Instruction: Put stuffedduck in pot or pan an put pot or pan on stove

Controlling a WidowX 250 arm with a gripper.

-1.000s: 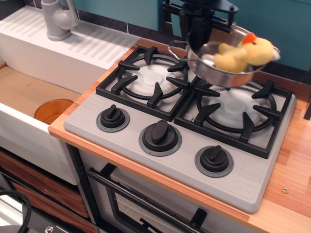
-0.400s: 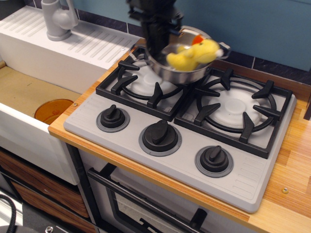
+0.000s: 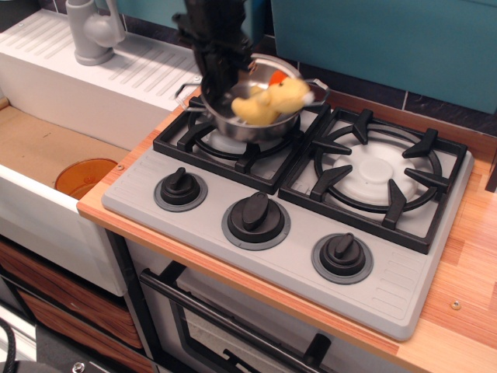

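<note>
The shiny steel pot (image 3: pixel 233 126) hangs tilted just above the left burner (image 3: pixel 233 136) of the grey stove (image 3: pixel 295 256). The yellow stuffedduck (image 3: pixel 272 99) lies inside it, orange beak up. My black gripper (image 3: pixel 217 66) comes down from above and is shut on the pot's left rim. Its fingertips are hidden behind the pot's wall. The picture is slightly blurred around the pot.
The right burner (image 3: pixel 378 175) is bare. Three black knobs (image 3: pixel 256 211) line the stove's front. A white sink (image 3: pixel 46 167) with an orange bowl (image 3: pixel 85 176) lies left. A grey tap (image 3: pixel 92 31) stands at the back left. A wooden counter (image 3: pixel 466 295) runs right.
The gripper has carried the pot with the duck leftward and down, from over the right burner to just over the left burner.
</note>
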